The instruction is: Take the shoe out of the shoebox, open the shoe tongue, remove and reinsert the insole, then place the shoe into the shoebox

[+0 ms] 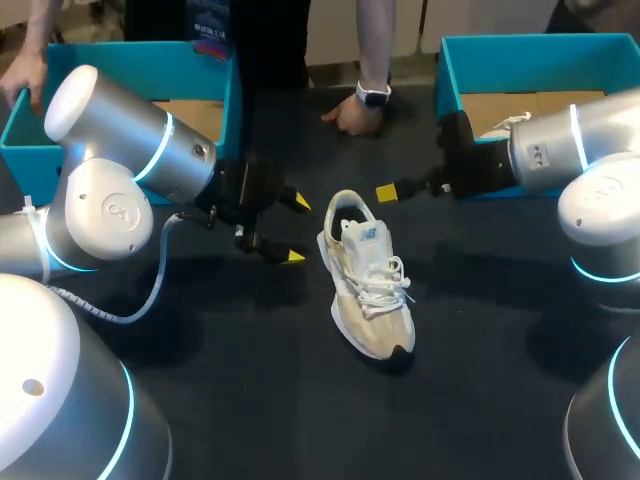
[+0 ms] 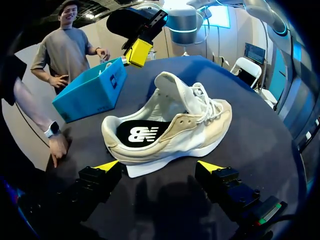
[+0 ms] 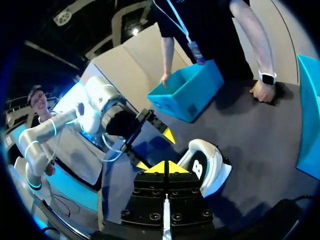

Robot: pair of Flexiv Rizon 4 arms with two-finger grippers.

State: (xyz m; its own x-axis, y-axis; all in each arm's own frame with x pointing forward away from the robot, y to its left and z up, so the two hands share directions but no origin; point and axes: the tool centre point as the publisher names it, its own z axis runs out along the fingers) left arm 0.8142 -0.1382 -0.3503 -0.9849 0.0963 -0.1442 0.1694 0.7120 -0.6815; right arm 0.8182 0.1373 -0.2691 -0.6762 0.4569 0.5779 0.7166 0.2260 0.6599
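The cream-and-white laced sneaker stood upright mid-table, toe nearward, well apart from every edge. The left hand, fingers spread, hung just beside its heel. The right hand, tips pressed together, hovered to the right of the heel. Boxy teal shoeboxes sat at both far corners.

One shoe was out on the desk, just the one, and one black insole showed inside it. Boxes, two, both blue: the left box and the right box. Two arms were in, the left arm and the right arm, so two end effectors: the left end effector and the right end effector, two yellow tips apiece. Bystanders' hands numbered at least four: one hand, wearing one wristwatch, and the other hands.
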